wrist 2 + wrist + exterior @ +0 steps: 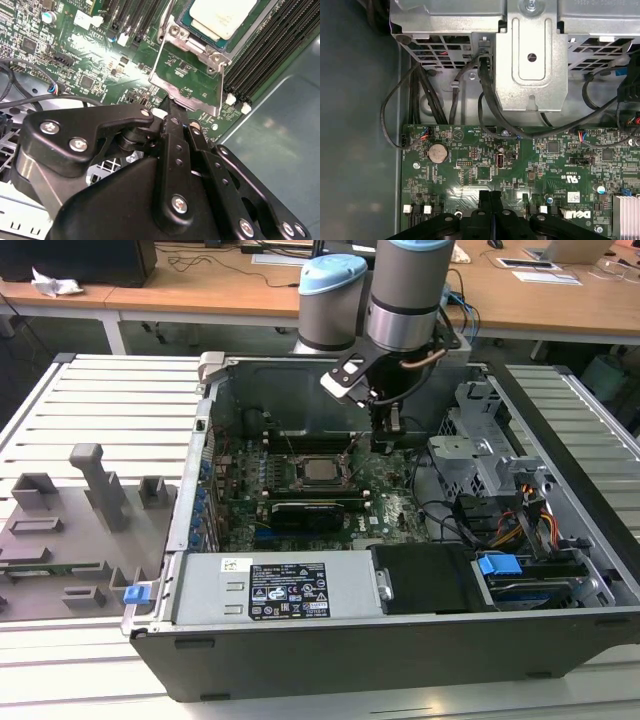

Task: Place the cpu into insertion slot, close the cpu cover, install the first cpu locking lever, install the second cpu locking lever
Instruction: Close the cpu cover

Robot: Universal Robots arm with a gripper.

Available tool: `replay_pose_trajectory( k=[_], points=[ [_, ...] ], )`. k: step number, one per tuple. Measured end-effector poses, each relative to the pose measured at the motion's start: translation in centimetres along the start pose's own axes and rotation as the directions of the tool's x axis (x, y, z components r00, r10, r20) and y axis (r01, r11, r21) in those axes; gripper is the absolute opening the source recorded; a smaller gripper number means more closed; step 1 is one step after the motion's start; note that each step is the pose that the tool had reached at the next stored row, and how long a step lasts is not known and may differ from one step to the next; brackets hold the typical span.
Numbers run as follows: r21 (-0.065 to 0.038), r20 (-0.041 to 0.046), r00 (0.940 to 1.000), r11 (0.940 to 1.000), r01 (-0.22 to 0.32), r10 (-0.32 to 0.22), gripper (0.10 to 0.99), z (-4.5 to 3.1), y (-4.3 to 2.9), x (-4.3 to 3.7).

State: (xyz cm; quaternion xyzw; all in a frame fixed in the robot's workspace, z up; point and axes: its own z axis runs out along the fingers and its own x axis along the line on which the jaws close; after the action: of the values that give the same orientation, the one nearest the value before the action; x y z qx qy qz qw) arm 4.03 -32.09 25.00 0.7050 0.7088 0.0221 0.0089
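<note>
Cpu [222,17]: sat in the insertion slot [176,31], silvery top up, with memory slots [270,50] alongside.
Cpu cover [165,86]: stood open, off the slot, with green board showing through its square opening.
Gripper [171,107]: fingers drawn together, tips at the cover's free edge. Whether they pinched the metal could not be told.
Arm [405,300]: hung over the motherboard [485,165], inside the open computer case [300,640].

Bright even light, white glare on the circuit board [92,62].
</note>
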Motion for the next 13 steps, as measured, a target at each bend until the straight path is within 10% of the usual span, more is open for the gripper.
replay_pose_trajectory(
  k=[13],
  points=[
    [0.000, 0.0000, 1.0000, 1.0000, 0.000, 0.000, 0.110, -0.02, -0.47, 0.00]
  ],
)
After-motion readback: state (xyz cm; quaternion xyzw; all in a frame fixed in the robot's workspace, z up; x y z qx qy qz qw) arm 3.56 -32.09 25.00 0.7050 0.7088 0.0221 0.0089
